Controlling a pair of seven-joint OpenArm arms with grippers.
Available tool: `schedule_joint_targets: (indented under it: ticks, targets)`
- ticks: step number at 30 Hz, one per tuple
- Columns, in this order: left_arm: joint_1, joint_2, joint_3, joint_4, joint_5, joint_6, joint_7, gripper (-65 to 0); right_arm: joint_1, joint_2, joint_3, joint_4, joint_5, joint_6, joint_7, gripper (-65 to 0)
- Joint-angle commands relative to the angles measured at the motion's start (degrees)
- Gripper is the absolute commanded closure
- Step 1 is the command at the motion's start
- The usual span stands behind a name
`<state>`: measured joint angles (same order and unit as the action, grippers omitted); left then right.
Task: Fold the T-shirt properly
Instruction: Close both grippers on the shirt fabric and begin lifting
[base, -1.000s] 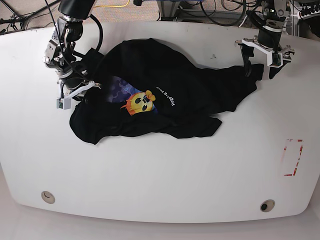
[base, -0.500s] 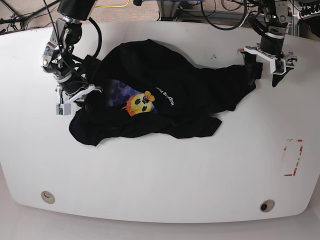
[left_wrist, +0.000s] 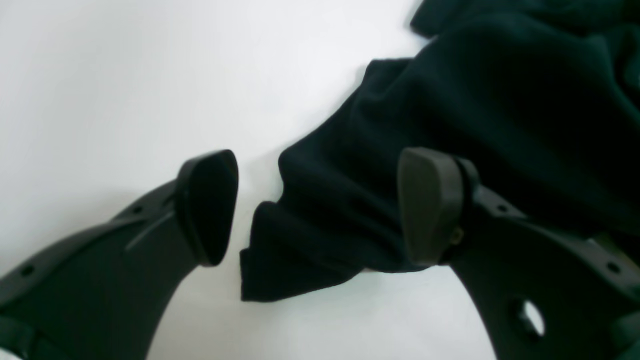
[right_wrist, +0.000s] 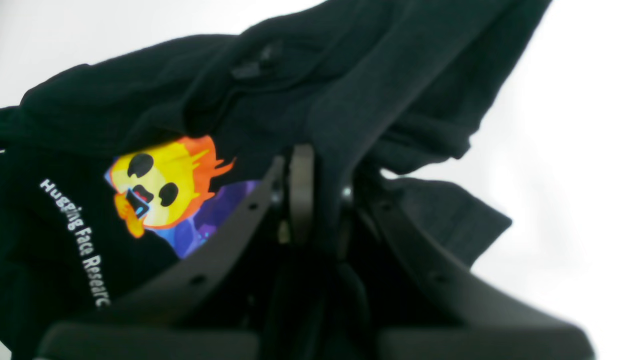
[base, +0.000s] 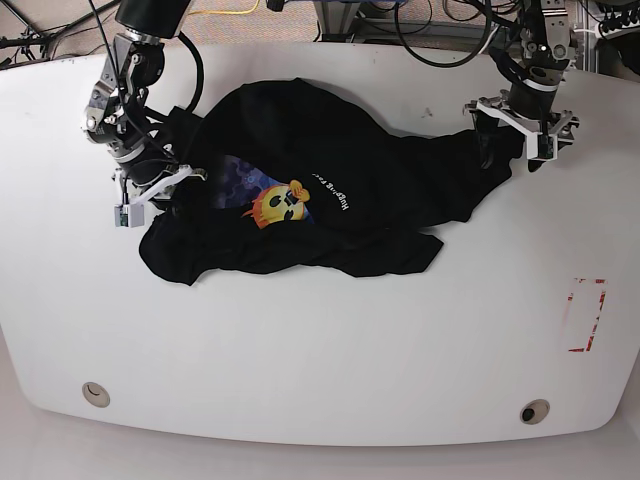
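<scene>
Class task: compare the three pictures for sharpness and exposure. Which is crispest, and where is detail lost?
Base view: crispest, evenly lit. Left wrist view: soft; the T-shirt is near-featureless black, the table washed out. Right wrist view: the print is blurred, and the background is blown white.

The base view is looking down from high above the near edge of the white desk (base: 320, 340), taking in the whole surface from a distance and facing the far cable clutter. The left wrist view is sitting just behind the left pincer (left_wrist: 315, 210), looking steeply down along its two fingers (left_wrist: 430, 205) at very close range. The right wrist view is riding behind the right pincer (right_wrist: 320, 200), looking forward across the cloth, equally close. All three views are sharing the T-shirt (base: 330, 190): its right-hand tip in the base view is filling the left wrist view, its printed face (right_wrist: 150, 185) the right wrist view.
</scene>
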<state>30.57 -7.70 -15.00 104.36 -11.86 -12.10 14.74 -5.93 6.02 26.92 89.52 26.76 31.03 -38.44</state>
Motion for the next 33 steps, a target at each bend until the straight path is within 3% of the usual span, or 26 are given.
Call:
schedule_joint_targets:
  ticks: [1,15,17,27,29,33]
  targets:
    - [-0.52,-0.48,-0.26,0.14,-1.07,-0.21,-0.72,-45.6,0.56,0.76,0.19,1.01,0.79,0.08,1.58,0.0]
    - [-3.52,-0.68,0.24,-6.01,-2.75,-1.1,-2.17,-46.5,0.52,0.73,0.19,1.42,0.36,-0.36,1.25,0.0]
    - [-5.31,-0.62,1.1,-8.2,-2.3,-2.97,-2.11,-46.4,0.66,0.63,0.16,1.54,0.33,-0.19,0.89,-0.1]
    - [-8.09,-0.47,2.6,-12.73,-1.77,-5.95,-2.15,-46.3,0.68,0.63,0.2,2.17,0.49,-0.18,0.04,-0.3]
    - [-8.51,-0.38,2.55,-14.62,-2.16,-8.46,-1.68,-46.5,0.36,0.65,0.25,2.4,0.67,-0.27,0.43,-0.4]
    - [-8.94,-0.04,2.26,-15.83,-2.15,-9.97,-1.47,-46.4,0.35,0.66,0.3,2.62,0.68,-0.32,0.41,-0.5]
